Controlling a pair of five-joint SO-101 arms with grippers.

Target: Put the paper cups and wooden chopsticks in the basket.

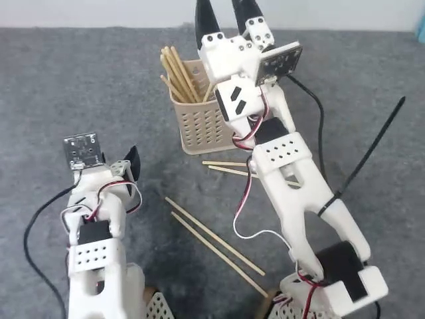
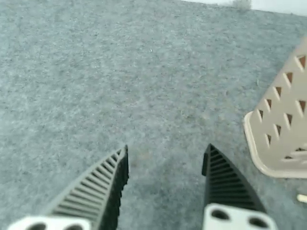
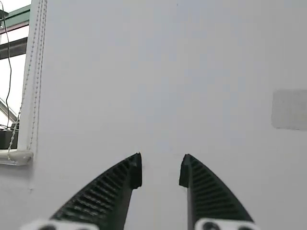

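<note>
A beige perforated basket (image 1: 199, 126) stands on the grey carpet with several wooden chopsticks (image 1: 178, 72) upright in it. Two chopsticks (image 1: 216, 242) lie diagonally on the carpet in front of it, and two more (image 1: 229, 167) lie by the basket's base, partly under the right arm. My right gripper (image 1: 226, 16) is raised above and behind the basket, open and empty, facing a white wall (image 3: 192, 72). My left gripper (image 2: 165, 165) is open and empty low over bare carpet, left of the basket (image 2: 283, 129).
Grey carpet (image 1: 80, 80) covers the whole work area, with free room to the left and right of the basket. A black cable tie (image 1: 372, 153) and wires run along the right arm. A window frame (image 3: 19, 81) stands beside the wall.
</note>
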